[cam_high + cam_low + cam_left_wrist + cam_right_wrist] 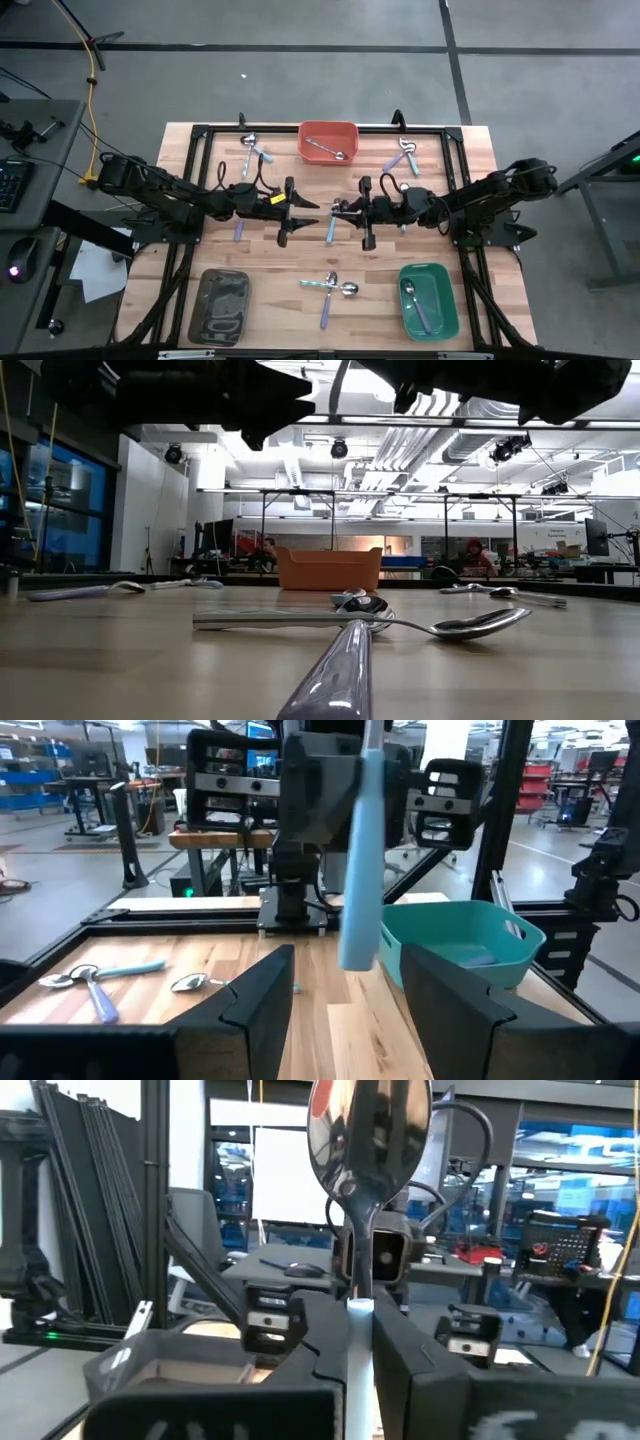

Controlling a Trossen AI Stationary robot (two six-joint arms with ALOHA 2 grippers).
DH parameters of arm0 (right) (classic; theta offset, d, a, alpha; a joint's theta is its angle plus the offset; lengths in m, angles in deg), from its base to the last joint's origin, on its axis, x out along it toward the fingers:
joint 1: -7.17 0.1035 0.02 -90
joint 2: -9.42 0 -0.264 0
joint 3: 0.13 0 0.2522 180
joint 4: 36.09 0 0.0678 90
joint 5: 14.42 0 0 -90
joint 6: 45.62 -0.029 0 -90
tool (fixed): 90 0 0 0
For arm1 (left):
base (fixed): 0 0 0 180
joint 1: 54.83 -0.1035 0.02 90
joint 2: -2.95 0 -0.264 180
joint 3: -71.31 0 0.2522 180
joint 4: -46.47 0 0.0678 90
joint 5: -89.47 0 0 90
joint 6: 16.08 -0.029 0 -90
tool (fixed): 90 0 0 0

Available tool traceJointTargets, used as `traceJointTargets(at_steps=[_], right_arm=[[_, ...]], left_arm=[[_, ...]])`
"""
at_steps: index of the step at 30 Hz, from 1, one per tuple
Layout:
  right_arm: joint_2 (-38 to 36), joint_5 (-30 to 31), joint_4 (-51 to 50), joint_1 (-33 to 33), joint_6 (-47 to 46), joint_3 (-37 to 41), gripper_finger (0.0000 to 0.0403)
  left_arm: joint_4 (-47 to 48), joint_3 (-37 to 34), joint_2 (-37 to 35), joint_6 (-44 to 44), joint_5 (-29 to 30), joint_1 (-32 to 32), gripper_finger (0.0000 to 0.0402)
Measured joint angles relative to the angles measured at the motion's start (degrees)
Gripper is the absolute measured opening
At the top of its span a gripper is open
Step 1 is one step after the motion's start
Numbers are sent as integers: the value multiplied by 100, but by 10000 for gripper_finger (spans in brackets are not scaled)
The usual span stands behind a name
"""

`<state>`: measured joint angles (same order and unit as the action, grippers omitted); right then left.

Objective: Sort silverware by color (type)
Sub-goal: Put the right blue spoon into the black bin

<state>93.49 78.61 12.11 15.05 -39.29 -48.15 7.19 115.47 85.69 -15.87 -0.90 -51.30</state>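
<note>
Mid-table, right gripper on blue spoon

High view: straight down on the whole table, both arms meeting at frame centre.
Low view: at tabletop level, facing across to the orange tray; crossed spoons very close (same pair lies lower centre from above).
Left wrist view: past its own fingers, facing the right arm and teal tray.
Right wrist view: facing the left arm, light blue spoon filling upper centre.
</note>
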Motion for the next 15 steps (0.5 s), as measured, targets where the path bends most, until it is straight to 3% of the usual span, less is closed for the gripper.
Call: traceJointTargets(at_steps=[8,15], right_arm=[[0,128,72,157,-29,0,4],[0,137,65,97,-29,0,4]], left_arm=[[-5,102,0,113,-26,-2,235],[93,456,0,121,-90,28,243]])
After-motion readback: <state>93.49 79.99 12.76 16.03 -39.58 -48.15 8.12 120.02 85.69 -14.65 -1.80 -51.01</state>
